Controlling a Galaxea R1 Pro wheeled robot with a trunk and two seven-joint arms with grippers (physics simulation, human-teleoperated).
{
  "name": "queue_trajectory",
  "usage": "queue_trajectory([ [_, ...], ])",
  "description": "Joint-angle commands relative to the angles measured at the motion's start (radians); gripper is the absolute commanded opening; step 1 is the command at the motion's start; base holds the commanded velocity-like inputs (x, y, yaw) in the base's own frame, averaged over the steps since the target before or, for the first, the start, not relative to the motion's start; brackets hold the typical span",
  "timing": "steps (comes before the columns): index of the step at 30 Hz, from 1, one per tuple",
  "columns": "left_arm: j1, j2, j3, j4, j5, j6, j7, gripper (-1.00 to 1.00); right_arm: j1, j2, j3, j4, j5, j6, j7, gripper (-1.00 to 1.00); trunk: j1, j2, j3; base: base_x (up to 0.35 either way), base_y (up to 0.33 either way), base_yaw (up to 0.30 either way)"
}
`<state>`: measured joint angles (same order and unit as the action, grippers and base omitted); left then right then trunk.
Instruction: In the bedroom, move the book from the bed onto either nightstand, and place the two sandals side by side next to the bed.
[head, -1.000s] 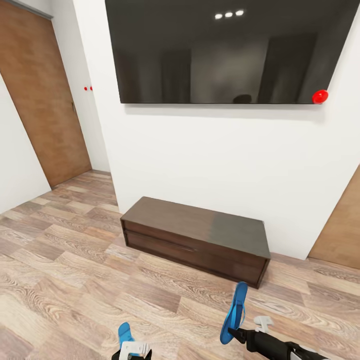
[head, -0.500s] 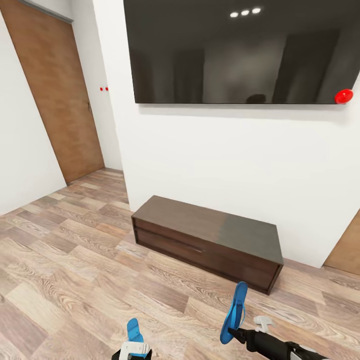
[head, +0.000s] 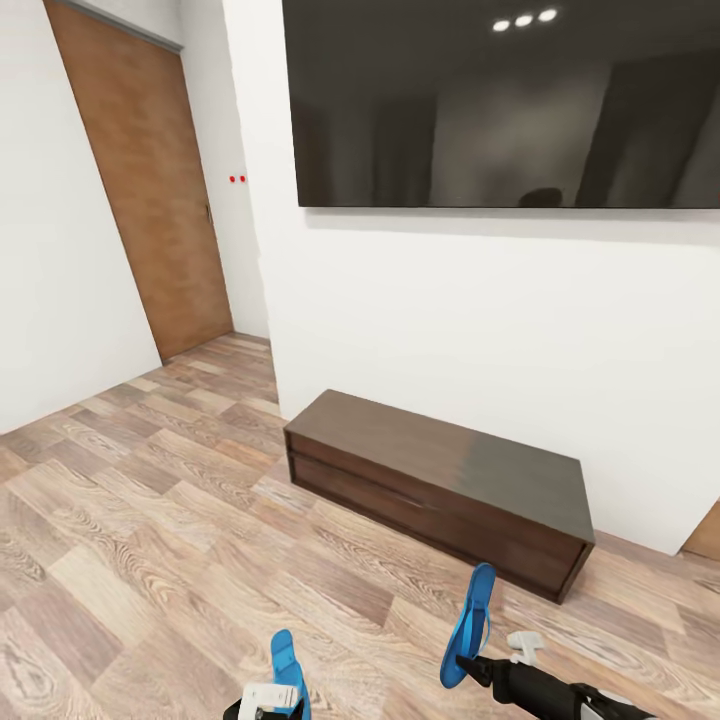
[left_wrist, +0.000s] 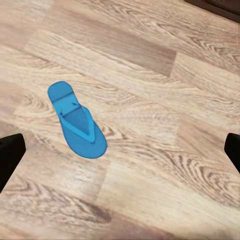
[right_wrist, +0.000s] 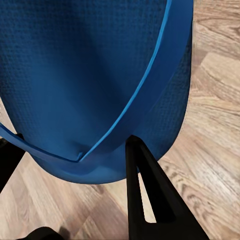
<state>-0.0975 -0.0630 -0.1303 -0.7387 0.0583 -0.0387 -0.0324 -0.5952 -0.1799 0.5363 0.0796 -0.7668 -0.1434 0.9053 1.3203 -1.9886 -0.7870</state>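
The right tool (head: 466, 664) is pinching one blue sandal (head: 470, 624) by its toe end, holding it upright above the floor (head: 150, 520), while the left tool (left_wrist: 120, 150) is hanging wide open over the second sandal (left_wrist: 76, 120), light, flexible foam best gripped across the sole edge.

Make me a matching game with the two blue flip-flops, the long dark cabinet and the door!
Things:
1. sandal on the floor
2. other sandal
3. long dark cabinet
4. tan door

Where:
A. against the white wall under the big dark screen
B. lying flat on the wood planks
C. held up on end by the right gripper
D. at the far left, shut

Pairs: 1-B, 2-C, 3-A, 4-D
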Motion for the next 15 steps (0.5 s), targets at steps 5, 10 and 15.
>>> queue_trajectory([
  [5, -0.001, 0.0, -0.001, 0.001, 0.006, -0.003, -0.003, 1.0, -0.001, 0.0, 0.009, 0.003, -0.006, -0.007, 0.004, -1.0, 0.0, 0.0, -0.001, 0.0, 0.0, 0.159],
  [10, -0.001, 0.0, -0.001, 0.001, 0.006, -0.003, -0.003, 1.0, -0.001, 0.0, 0.008, 0.003, -0.006, -0.007, 0.004, -1.0, 0.0, 0.0, -0.001, 0.0, 0.0, 0.147],
  [15, -0.001, 0.0, 0.0, 0.001, 0.006, -0.003, -0.003, 1.0, -0.001, 0.0, 0.008, 0.003, -0.006, -0.007, 0.006, -1.0, 0.0, 0.0, -0.001, 0.0, 0.0, 0.03],
])
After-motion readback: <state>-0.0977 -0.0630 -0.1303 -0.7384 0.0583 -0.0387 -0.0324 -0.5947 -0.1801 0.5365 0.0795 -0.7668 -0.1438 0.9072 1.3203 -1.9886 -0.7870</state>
